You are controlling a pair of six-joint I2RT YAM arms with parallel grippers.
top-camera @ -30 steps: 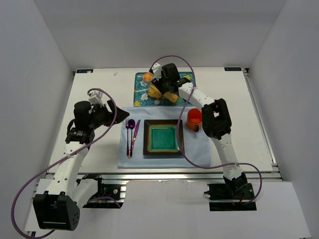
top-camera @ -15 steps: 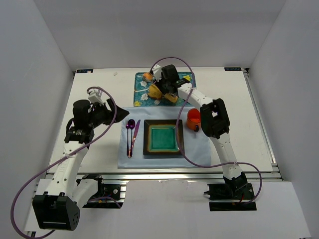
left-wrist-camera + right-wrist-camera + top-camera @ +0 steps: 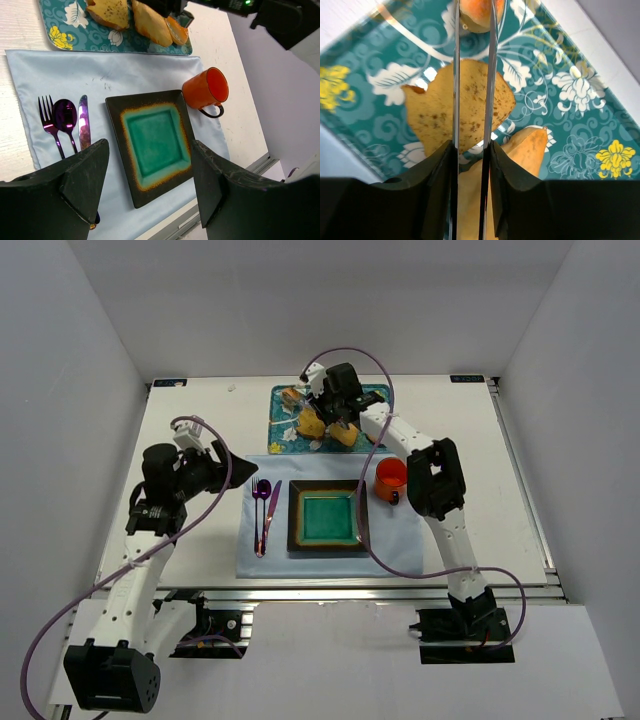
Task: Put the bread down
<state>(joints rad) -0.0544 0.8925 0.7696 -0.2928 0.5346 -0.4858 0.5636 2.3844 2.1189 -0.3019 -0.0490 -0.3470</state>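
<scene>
White tabletop (image 3: 480, 470) carries a teal tray (image 3: 375, 395) at its far edge and a square plate (image 3: 294, 525) nearer the near edge, likely where the bread (image 3: 477, 15) goes. The right end effector (image 3: 473, 7) sets metal tongs about the bread on the tray; I cannot tell if it grips. The left end effector (image 3: 148, 165) hangs wide and empty at the left, out of the way.

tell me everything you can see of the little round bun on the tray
The bread is a small round bun, smooth and pale orange-tan. It lies on the teal flowered tray, near its far left corner, beyond the flat brown slice. The arms of the metal tongs in the right gripper stand either side of it; whether they pinch it cannot be told. Much of it is hidden.
</scene>
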